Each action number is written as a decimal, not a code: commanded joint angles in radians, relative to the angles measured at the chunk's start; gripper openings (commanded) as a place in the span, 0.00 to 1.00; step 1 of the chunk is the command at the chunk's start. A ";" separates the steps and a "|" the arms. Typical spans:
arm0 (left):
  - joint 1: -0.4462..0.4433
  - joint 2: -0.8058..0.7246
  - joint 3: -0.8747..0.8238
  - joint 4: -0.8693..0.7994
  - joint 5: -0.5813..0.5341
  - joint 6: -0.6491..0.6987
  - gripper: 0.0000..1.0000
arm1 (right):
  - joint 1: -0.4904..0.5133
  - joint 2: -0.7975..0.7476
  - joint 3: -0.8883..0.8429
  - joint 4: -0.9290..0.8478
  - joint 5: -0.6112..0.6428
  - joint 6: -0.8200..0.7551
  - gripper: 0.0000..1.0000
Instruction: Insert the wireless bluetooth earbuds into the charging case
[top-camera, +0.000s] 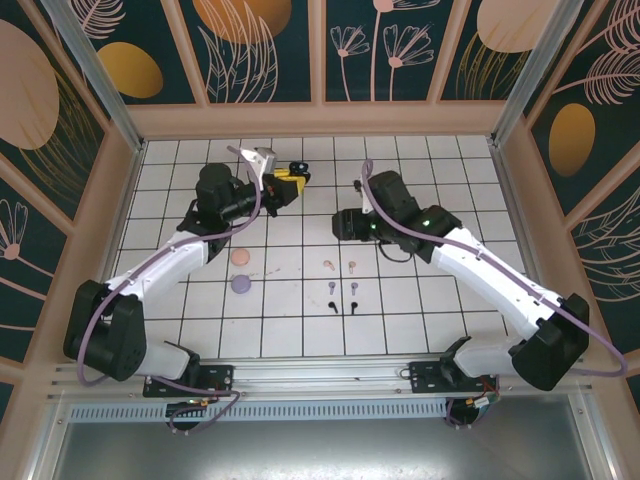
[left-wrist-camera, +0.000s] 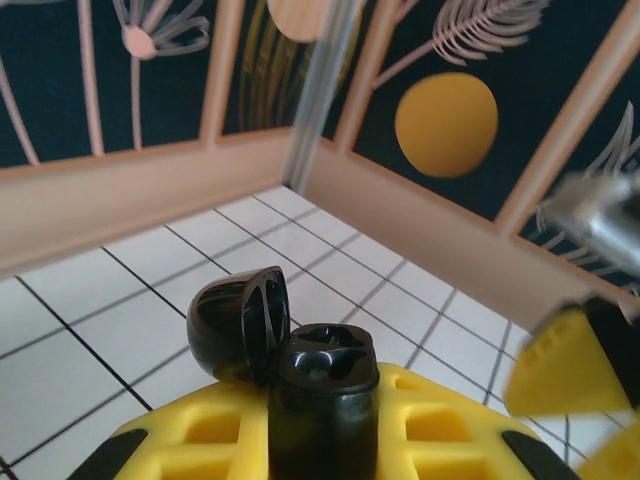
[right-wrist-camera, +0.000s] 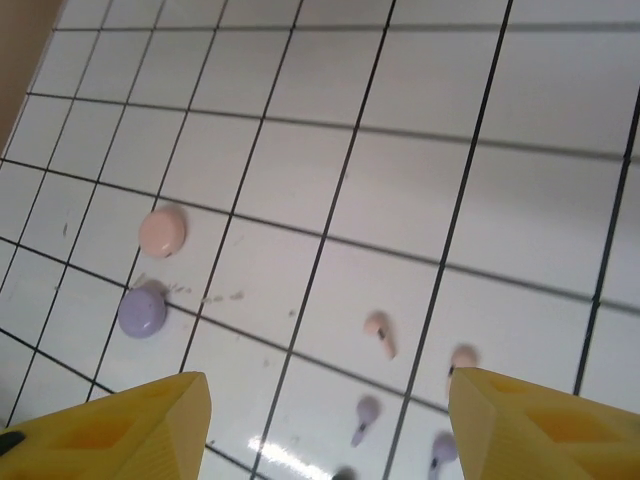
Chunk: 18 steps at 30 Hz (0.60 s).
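Holding the open black case (left-wrist-camera: 325, 400) clenched in your left gripper (top-camera: 287, 184), you are at the pick step: the right gripper (right-wrist-camera: 328, 400) hangs released above the earbuds (top-camera: 331, 287), which lie on the table (top-camera: 440, 180). Next, I think, you must lower it carefully onto one earbud (top-camera: 331, 305).

I'm looking into a robot lab cell: a white tiled table (top-camera: 450, 160) walled by botanical-print panels (top-camera: 250, 50) from nine to three o'clock, aluminium posts (top-camera: 95, 75) at eleven and one, left arm (top-camera: 170, 265) and right arm (top-camera: 490, 275) bolted to a rail (top-camera: 330, 372) at six.
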 joint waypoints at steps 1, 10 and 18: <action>-0.002 -0.049 -0.042 0.153 -0.117 -0.036 0.00 | 0.069 -0.005 -0.041 -0.061 0.076 0.129 0.65; -0.002 -0.130 -0.223 0.444 -0.233 -0.048 0.00 | 0.250 0.043 -0.130 -0.073 0.151 0.292 0.64; -0.003 -0.206 -0.325 0.535 -0.264 -0.008 0.00 | 0.356 0.121 -0.142 -0.107 0.205 0.400 0.63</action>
